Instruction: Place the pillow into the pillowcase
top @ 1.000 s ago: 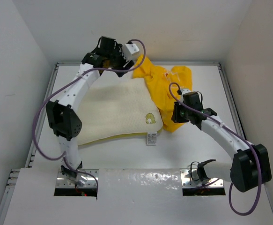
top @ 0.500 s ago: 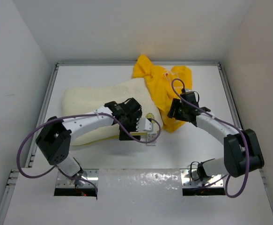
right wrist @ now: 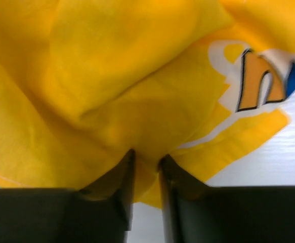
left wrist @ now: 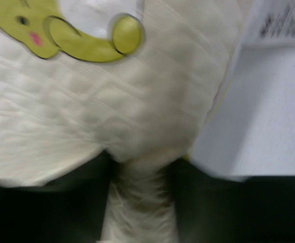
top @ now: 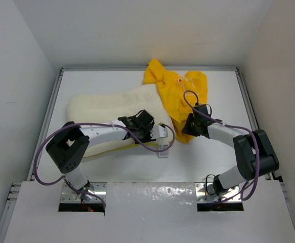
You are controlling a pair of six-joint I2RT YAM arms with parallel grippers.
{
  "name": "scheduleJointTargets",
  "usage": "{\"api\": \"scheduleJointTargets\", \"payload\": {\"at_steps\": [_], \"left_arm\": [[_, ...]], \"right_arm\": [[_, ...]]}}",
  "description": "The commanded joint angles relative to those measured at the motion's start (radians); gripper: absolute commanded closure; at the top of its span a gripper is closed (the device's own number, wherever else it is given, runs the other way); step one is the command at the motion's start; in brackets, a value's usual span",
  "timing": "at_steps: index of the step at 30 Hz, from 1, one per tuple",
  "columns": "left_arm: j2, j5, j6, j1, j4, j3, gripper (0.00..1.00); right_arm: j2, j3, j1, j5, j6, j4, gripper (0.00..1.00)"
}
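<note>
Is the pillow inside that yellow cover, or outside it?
Outside. The pillow lies bare on the table, its cream top uncovered, next to the crumpled pillowcase.

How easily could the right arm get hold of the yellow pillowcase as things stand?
Very likely yes. The right gripper sits at the near edge of the pillowcase, with its fingers still apart over the yellow cloth. Nothing stands between them.
</note>
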Motion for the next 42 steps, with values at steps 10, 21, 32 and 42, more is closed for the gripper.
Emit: {"api": "scheduleJointTargets", "payload": {"at_steps": [10, 21, 32, 42], "left_arm": [[0.032, -0.031, -0.204, 0.011, 0.019, 0.117, 1.0], [0.079, -0.118, -0.253, 0.02, 0.038, 0.274, 1.0], [0.108, -0.007, -0.42, 0.17, 0.074, 0.379, 1.0], [0.13, 0.167, -0.422, 0.126, 0.045, 0.419, 1.0]], "right_arm": [[-0.154, 0.069, -0.005, -0.166, -0.063, -0.078, 1.0], [-0.314, 0.178, 0.006, -0.253, -0.172, -0.355, 1.0], [-0.335, 0.201, 0.009, -0.371, -0.169, -0.531, 1.0], [-0.245, 0.291, 0.119, -0.391, -0.1, -0.36, 1.0]]}}
